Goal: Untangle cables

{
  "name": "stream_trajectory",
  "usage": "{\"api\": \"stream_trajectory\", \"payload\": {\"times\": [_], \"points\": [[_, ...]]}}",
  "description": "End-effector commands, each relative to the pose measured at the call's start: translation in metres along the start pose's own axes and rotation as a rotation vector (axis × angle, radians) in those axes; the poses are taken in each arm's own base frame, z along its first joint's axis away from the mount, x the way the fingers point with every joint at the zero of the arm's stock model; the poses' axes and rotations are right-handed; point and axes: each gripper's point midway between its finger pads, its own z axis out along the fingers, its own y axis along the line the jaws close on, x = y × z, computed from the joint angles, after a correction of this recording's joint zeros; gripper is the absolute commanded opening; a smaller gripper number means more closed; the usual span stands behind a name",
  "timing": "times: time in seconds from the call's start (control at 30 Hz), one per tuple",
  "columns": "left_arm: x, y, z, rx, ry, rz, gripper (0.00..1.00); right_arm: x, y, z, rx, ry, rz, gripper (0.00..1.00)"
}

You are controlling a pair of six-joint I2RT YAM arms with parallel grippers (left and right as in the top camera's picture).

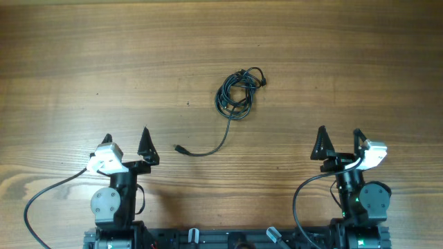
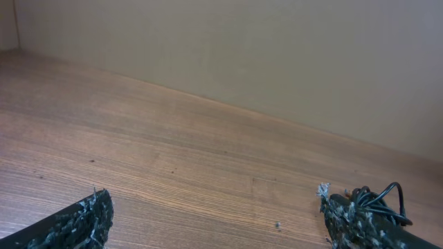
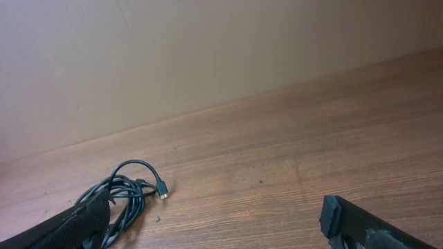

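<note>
— Where are the cables point(image 1: 235, 93) to be found?

— They are seen bunched in a loose coil of black loops, laid flat on the wooden counter point(image 1: 83, 55) near its middle, beyond both arms and between them.

— Is anything trailed out of the coil?

— One strand point(image 1: 220, 142) is led from the near side of the coil in a curve toward the left arm and is ended in a small plug point(image 1: 178, 149). That plug is laid near the left jaws but apart from them. A second plug point(image 3: 164, 195) is shown at the far right edge of the coil, on a short loop.

— How are the left jaws set?

— They are spread wide apart and nothing is held between them. In the left wrist view the coil point(image 2: 384, 200) is partly hidden behind the right-hand finger point(image 2: 346, 221).

— And the right jaws?

— They are likewise spread fully and left empty, well apart from the coil. In the right wrist view the loops point(image 3: 128, 187) are seen just beside the left-hand finger point(image 3: 69, 225); whether they are touched cannot be told from that view, though a clear gap is shown from overhead.

— What is seen past the counter?

— A plain beige wall point(image 2: 277, 55) is shown along its far edge.
</note>
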Motion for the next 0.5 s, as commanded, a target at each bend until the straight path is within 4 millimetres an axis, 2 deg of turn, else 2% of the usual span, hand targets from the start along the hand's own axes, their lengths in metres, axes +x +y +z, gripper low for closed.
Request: {"api": "stream_trajectory", "payload": {"times": [0.0,0.47], "points": [[0.0005,0.0068,-0.0001,-0.036,-0.004,-0.178,1.0,-0.0103,0.0123,0.0002,-0.067,-0.038,0.0,1.0],[0.0006,0.0068,-0.0001,-0.036,-0.003,-0.178,1.0,-0.0103,0.0123,0.0002,-0.068,-0.038,0.0,0.99]]}}
